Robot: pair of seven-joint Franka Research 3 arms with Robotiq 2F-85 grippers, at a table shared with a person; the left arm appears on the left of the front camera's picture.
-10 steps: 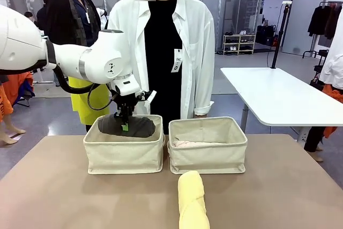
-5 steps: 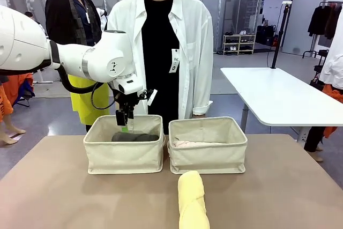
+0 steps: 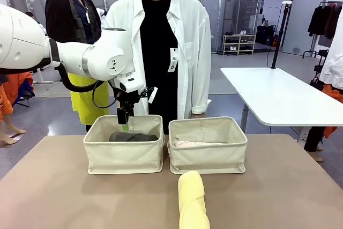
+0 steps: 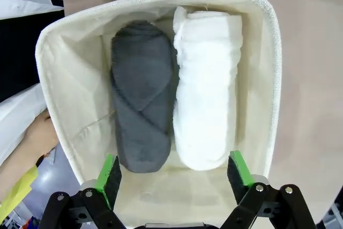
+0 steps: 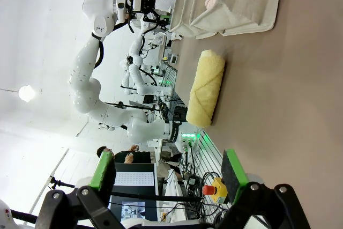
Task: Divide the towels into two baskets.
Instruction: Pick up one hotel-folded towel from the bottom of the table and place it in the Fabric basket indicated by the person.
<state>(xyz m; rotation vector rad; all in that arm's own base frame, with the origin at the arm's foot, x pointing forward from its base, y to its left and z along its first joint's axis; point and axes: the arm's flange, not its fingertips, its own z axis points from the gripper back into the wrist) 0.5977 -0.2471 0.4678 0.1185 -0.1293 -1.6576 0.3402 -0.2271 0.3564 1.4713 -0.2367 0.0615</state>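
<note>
**Sam:** What do you see? Start with the big things.

**Me:** I see one brown surface (image 3: 53,197). One person (image 3: 161,52) in a white coat stands at its far side. Two cream baskets sit side by side on it.

**Sam:** How many towels?

**Me:** Four. In the left basket (image 3: 124,156) the dark grey towel (image 4: 142,95) and the white towel (image 4: 206,89) lie touching. The pink towel (image 3: 187,144) is in the right basket (image 3: 208,156), but the wall hides most of it. The yellow towel (image 3: 192,199) lies on the surface in front of that basket, and the picture edge cuts off its near end.

**Sam:** And the end effectors?

**Me:** Two. My left end effector (image 4: 174,172) hangs over the left basket, spread wide and holding nothing. My right end effector (image 5: 169,170) is spread wide too, with nothing in it.
</note>
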